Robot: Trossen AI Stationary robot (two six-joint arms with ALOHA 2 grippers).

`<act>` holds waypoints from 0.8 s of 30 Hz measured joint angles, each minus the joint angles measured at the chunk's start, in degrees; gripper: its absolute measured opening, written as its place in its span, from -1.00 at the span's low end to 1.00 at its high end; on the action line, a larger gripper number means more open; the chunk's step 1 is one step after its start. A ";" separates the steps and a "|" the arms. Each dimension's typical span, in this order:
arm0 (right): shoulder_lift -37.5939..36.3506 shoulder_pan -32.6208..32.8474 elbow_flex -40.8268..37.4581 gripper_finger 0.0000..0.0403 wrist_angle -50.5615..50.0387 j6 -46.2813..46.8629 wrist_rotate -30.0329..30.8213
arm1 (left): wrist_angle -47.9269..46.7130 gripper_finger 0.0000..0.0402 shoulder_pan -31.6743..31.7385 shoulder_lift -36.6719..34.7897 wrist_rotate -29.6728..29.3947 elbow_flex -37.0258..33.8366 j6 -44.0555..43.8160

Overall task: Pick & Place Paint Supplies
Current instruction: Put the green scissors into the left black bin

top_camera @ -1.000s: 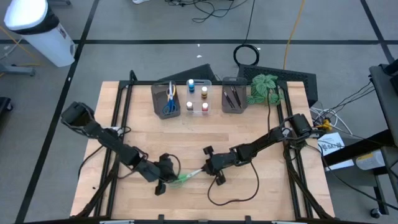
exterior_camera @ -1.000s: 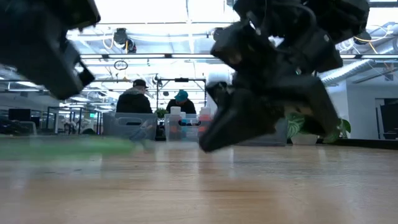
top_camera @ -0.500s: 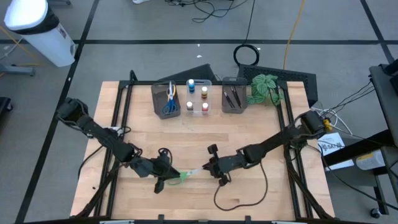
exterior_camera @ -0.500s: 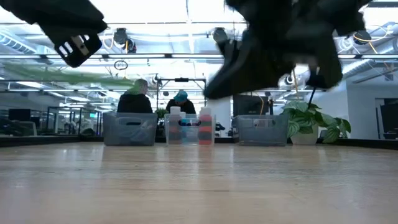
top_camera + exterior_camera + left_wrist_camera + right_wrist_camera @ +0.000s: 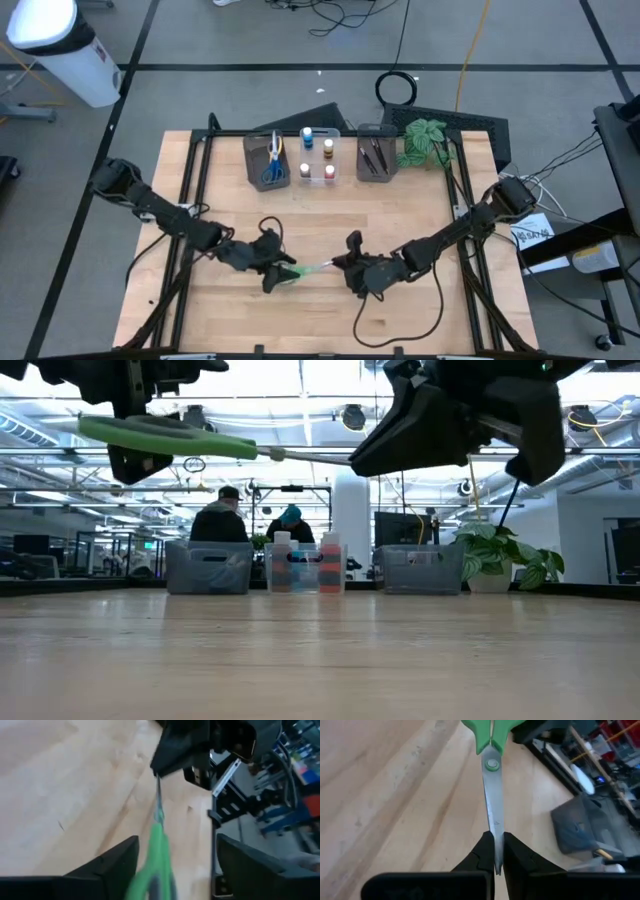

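Holding the green-handled scissors by the blade tips, the right gripper has its two fingers pressed together on the thin metal, near the front middle of the wooden table. In the low view the scissors hang level in the air, well above the table surface, with the handles at the left and the blades running to the right gripper. In the high view they lie between the two grippers.

At the handle end is the left gripper. Its fingers are spread wide on both sides of the green handle, and I cannot tell if they touch it.

Along the far edge of the table stand three bins. In the left grey bin are scissors with yellow and blue handles. In the clear middle bin are upright capped bottles. In the right grey bin are dark brushes. To the right of this bin stands a green plant.
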 joint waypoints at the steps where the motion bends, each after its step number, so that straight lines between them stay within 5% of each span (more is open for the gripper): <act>1: 0.00 0.09 0.00 -0.97 0.04 -0.20 0.79 | 0.00 0.40 0.41 0.00 1.11 0.00 -1.14; 8: 0.00 0.21 0.00 -0.97 0.12 -1.88 6.84 | -0.72 0.59 1.74 -0.02 6.40 0.02 -2.21; 15: 0.00 0.13 0.00 -0.97 0.15 -2.19 7.47 | -3.40 0.55 1.72 -0.02 6.81 0.04 -3.52; 19: 0.00 0.13 0.00 -0.97 0.17 -1.83 7.45 | -3.41 0.29 1.74 -0.02 7.28 0.07 -4.26; 24: 0.00 0.13 0.04 -0.97 1.09 -2.13 7.25 | -4.63 -0.37 1.88 -0.02 5.21 0.08 -1.39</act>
